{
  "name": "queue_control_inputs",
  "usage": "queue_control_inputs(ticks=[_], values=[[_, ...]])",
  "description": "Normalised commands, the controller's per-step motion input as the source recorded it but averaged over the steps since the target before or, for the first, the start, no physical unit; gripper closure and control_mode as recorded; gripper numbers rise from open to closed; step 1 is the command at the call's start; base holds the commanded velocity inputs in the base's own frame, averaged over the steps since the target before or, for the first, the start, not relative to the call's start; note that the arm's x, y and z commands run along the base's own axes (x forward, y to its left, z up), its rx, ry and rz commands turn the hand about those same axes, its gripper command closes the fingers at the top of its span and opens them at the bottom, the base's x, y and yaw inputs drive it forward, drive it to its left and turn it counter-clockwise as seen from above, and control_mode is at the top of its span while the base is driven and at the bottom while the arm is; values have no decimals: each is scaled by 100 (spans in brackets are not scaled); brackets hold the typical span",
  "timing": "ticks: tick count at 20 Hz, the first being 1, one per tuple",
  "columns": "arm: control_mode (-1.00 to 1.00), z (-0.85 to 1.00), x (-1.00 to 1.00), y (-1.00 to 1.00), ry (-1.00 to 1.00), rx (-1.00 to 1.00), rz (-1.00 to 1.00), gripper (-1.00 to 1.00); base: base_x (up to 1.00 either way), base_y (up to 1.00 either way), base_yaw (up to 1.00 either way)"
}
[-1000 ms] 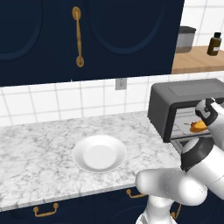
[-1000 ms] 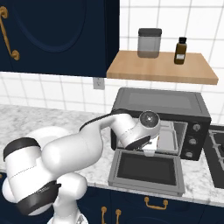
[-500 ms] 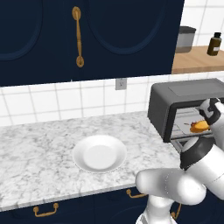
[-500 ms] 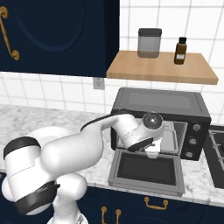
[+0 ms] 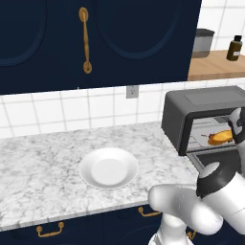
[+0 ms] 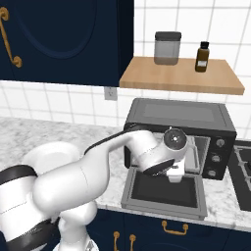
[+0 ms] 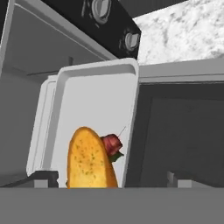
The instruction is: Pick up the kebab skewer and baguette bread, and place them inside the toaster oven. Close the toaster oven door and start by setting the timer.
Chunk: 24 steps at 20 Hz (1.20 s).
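The claw [image 7: 111, 177] is spread wide, holding nothing, at the mouth of the toaster oven [image 6: 179, 117]. The baguette [image 7: 89, 159] lies on the tray [image 7: 94, 103] inside it, with the skewer [image 7: 113, 144] just beside, touching. The oven door [image 6: 164, 193] hangs open.

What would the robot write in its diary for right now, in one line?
pincer: open, holds nothing | baguette bread and kebab skewer: on tray in toaster oven | toaster oven door: open | next: close door

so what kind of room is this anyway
A kitchen, by the look of it, and a rendered one. A marble-patterned counter runs under navy cabinets and white wall tiles, a toaster oven stands open on it, and a white plate sits nearby.
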Motion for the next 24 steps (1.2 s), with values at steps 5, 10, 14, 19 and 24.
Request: queue_control_inputs(ticks=[5,10,14,19,24], values=[[-100,0,-49,0,-1,-24,41,-100,0,0,0],[-100,-1,-18,2,-14,-26,51,-100,0,0,0],[-100,-7,-31,27,-27,-34,37,-100,0,0,0],[-100,0,0,2,-27,-28,27,-100,0,0,0],[-100,0,0,9,-24,-31,24,-100,0,0,0]])
